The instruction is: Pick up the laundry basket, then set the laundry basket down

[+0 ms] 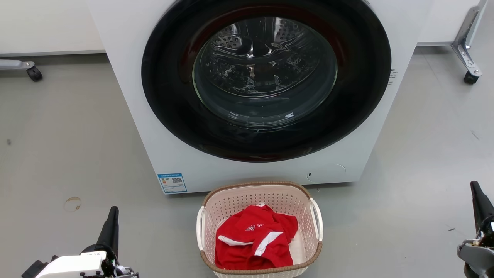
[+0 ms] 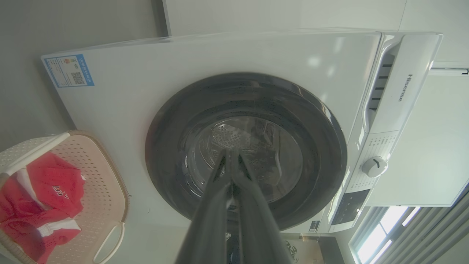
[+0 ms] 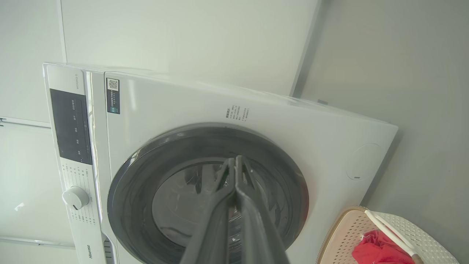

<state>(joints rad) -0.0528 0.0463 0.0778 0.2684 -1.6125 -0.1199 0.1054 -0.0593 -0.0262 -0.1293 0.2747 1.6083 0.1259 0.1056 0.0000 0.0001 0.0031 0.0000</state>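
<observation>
Pale pink laundry basket (image 1: 259, 200) — upright on the floor, holding red clothing.

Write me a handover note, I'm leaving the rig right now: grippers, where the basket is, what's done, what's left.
Left gripper: shut, empty, to the left of the basket, apart from it.
Right gripper: shut, empty, far to the basket's right, apart from it.
Laundry basket: on the floor in front of the washer, red garment inside, both white handles free.
Done: nothing yet; basket not gripped.
Left: pick the basket up, then set it down.
</observation>
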